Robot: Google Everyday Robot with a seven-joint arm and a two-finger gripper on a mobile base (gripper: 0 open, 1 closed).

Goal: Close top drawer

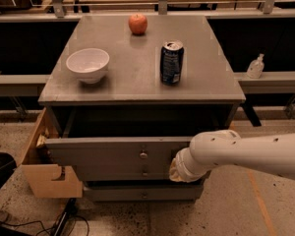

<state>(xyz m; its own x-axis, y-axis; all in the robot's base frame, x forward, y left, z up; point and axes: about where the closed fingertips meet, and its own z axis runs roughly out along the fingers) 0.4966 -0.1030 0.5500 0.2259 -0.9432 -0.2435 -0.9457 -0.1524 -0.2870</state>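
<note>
The top drawer (pixel 113 154) is a wide grey wooden drawer, pulled out a short way from the grey cabinet (pixel 137 82). Its tall flat front faces me with a small round knob (pixel 143 155) in the middle. My white arm reaches in from the right, and its wrist end rests against the right part of the drawer front. My gripper (pixel 176 167) is visible at the end of the wrist at that spot.
On the cabinet top stand a white bowl (pixel 87 64), a blue soda can (pixel 171 62) and a red apple (pixel 137 23). Lower drawer fronts with knobs (pixel 145 194) sit beneath. A cardboard box (pixel 46 173) stands at the cabinet's left. A white bottle (pixel 255 66) sits on the right ledge.
</note>
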